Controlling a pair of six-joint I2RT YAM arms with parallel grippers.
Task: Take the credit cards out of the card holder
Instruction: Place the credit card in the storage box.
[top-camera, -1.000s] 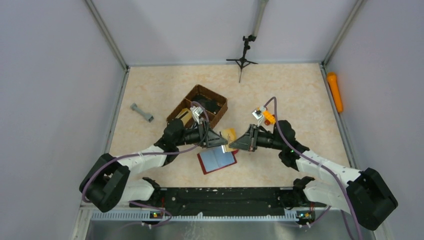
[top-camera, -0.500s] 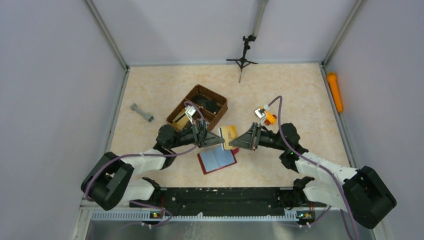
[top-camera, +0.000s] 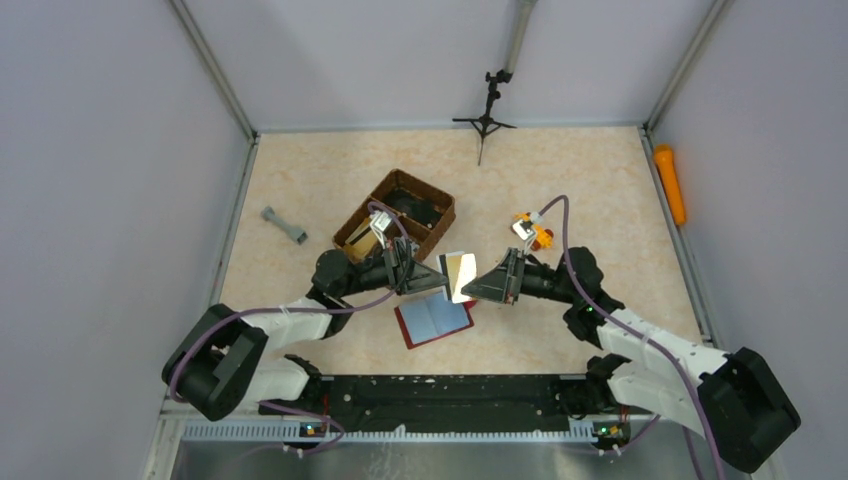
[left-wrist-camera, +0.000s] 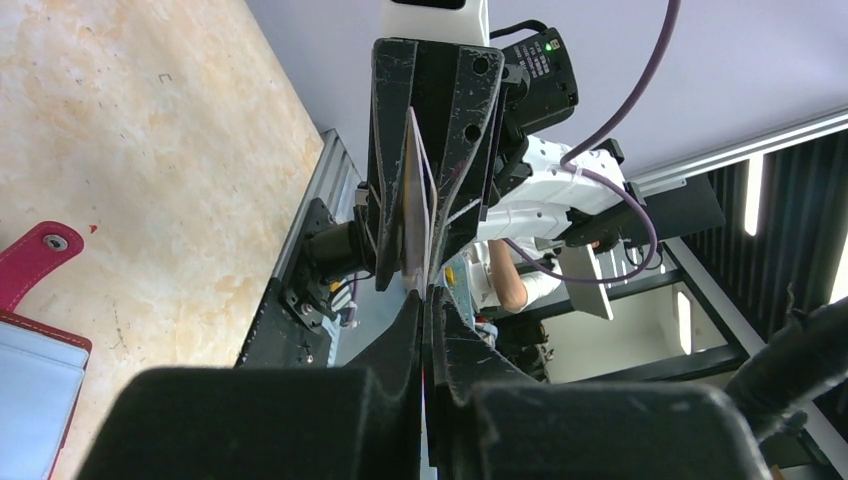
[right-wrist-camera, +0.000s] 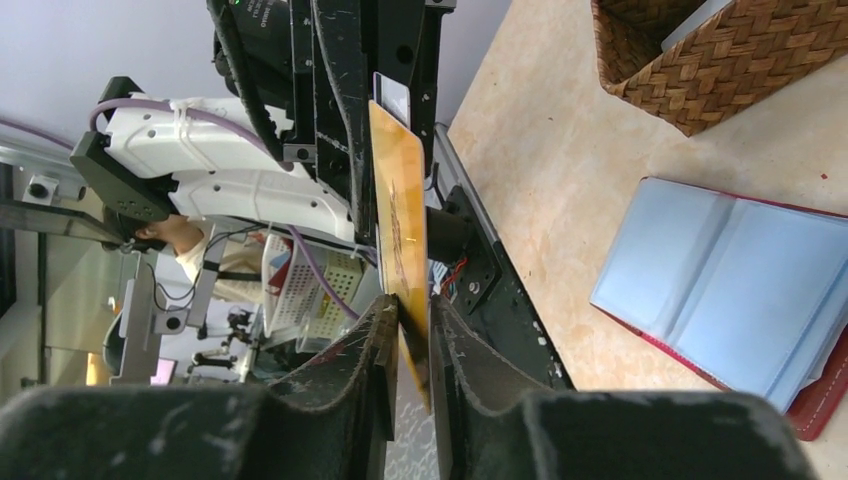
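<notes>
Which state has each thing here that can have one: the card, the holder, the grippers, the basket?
card holder, lying open.
credit card, lifted, between both grippers.
left gripper, shut on the credit card.
right gripper, jaws around the credit card; grip unclear.
basket, upright, things inside.

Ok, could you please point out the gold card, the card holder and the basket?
gold card (right-wrist-camera: 398, 200): right wrist view, its face.
card holder (top-camera: 434, 318): top view, open inner sleeves.
basket (top-camera: 428, 192): top view, far rim.
</notes>
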